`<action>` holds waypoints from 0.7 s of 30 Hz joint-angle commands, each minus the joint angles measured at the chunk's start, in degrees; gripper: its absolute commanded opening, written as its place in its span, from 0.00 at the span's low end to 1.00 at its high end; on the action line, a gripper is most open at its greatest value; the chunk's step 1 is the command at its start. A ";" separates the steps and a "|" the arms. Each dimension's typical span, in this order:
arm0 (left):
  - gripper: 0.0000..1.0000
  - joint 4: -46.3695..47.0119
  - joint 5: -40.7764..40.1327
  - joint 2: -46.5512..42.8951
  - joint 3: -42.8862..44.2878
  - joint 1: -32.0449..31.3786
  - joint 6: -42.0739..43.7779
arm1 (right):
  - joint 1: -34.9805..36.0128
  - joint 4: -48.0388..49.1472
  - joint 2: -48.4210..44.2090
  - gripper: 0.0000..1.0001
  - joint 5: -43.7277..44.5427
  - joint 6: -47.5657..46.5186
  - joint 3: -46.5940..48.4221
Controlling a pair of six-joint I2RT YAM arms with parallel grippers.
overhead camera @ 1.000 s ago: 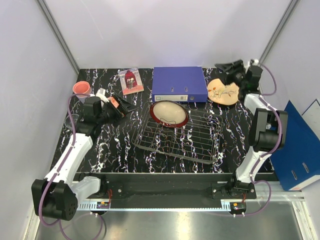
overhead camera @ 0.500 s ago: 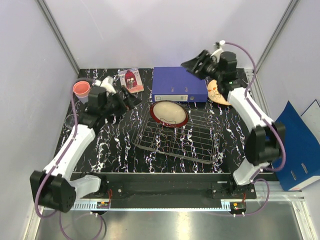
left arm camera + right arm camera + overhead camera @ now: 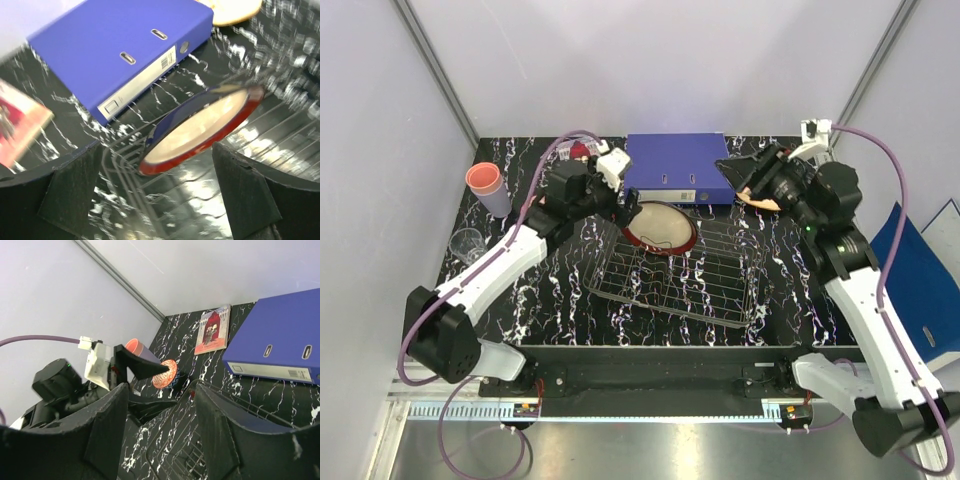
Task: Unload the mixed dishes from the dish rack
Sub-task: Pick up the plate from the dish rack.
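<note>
1. Leaning tilted at the far left corner of the dish rack [image 3: 690,285], the red-rimmed cream bowl [image 3: 660,226] is propped on the wires, just in front of the blue binder [image 3: 675,163].
2. The left gripper [image 3: 623,208] is spread wide just beside the bowl. In the wrist view its fingers [image 3: 70,192] are seen on either side of the rim, and nothing is gripped.
3. The right gripper [image 3: 740,177] is held high near the right end of the blue binder, pointing sideways to the left. Its jaws are moderately parted and nothing is held.
4. The pink cups [image 3: 483,178] and the clear glass [image 3: 468,243] are found at the table's left edge, well apart from the rack.
5. The bowl is judged to be stiff glazed ceramic, fairly heavy, slippery, and liable to chip if knocked against the wires.
6. A hold is best taken across the raised upper rim, with one finger inside the wall and one outside, since the body looks too wide to be spanned.
7. A slip is to be expected from a shallow pinch, so the rim should be seated deep between the fingers.
</note>
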 commanded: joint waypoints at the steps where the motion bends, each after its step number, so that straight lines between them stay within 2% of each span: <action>1: 0.92 6.56 7.82 0.10 -1.58 -0.41 19.62 | 0.03 -2.64 -3.96 0.63 0.67 -1.14 -3.31; 7: 0.88 7.97 17.32 4.22 -0.97 -0.41 24.99 | 0.12 -3.78 -7.30 0.63 -0.92 -1.31 -6.83; 13: 0.79 7.36 18.82 10.89 2.80 -0.58 29.03 | 0.04 -3.96 -9.32 0.62 -0.12 -1.40 -9.65; 17: 0.61 5.16 19.36 14.42 5.54 -0.58 30.88 | 0.03 -4.05 -9.85 0.62 -0.21 -1.05 -11.05; 18: 0.50 5.42 19.53 14.77 5.97 -0.58 30.71 | 0.03 -4.05 -9.94 0.62 -0.12 -0.96 -11.32; 20: 0.43 6.29 20.32 15.48 5.98 -0.58 30.71 | 0.03 -3.96 -9.76 0.62 0.14 -0.96 -11.93; 21: 0.36 6.56 20.32 15.57 5.63 -0.58 30.79 | 0.03 -3.96 -9.68 0.62 0.14 -0.87 -12.02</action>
